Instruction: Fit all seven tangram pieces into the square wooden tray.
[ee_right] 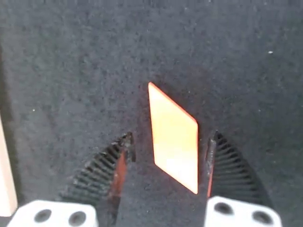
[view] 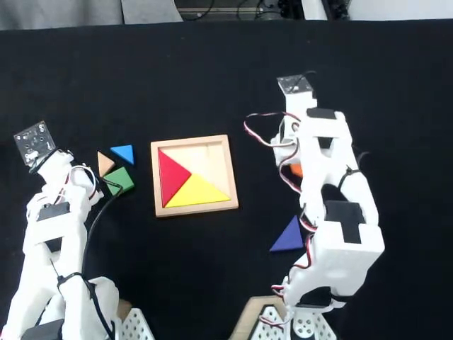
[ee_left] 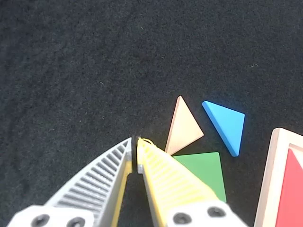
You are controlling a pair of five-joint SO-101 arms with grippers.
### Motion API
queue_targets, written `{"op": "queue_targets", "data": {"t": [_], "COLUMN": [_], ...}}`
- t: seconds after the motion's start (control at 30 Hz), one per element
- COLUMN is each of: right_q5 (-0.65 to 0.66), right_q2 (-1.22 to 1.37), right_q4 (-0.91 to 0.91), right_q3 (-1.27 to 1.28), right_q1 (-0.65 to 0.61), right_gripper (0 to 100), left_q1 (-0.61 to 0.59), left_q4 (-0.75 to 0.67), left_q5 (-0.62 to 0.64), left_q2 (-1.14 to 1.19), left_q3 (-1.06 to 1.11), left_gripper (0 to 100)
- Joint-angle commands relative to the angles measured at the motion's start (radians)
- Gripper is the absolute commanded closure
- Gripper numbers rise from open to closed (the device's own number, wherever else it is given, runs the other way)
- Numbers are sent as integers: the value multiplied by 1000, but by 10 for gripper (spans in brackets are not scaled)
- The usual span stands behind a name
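Orange parallelogram (ee_right: pixel 174 139): lay flat on the black table (ee_right: pixel 71 47), right of the wooden tray (view: pixel 195 210), squarely between the parted fingers of the right gripper (ee_right: pixel 171 138), long edges facing them. Left gripper (ee_left: pixel 135 140): pinched together, empty, beside the green square (ee_left: pixel 201 172), farther off.
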Motion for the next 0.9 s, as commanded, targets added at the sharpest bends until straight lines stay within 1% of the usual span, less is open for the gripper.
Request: {"op": "queue_targets", "data": {"t": [0.0,0.1,0.27,0.33,0.4,0.5,0.63,0.7,0.77,0.87], "right_q5": [46,48,48,48,48,41,38,-3,-81,-244], "right_q2": [12,33,41,33,16,-54,-202,-282,-349,-398], "right_q4": [-23,-28,-20,-18,31,163,308,345,348,336], "right_q3": [2,-1,-24,-21,-39,-104,-143,-147,-145,-143], "right_q1": [21,20,20,18,11,-32,-150,-212,-255,-304], "right_gripper": [759,777,948,990,980,987,987,987,987,987], "left_q1": [2,2,2,2,2,2,2,2,2,2], "left_q4": [-12,-12,-12,-12,-12,-12,-12,-12,-15,-18], "left_q5": [-6,-6,-6,-6,-6,-6,-6,-6,-6,-6], "left_q2": [-2,-2,-2,-2,-2,-2,-2,-2,-2,-2], "left_q3": [-16,-16,-16,-16,-16,-16,-16,-16,-16,-16], "left_gripper": [968,968,968,968,968,968,968,968,969,970]}}
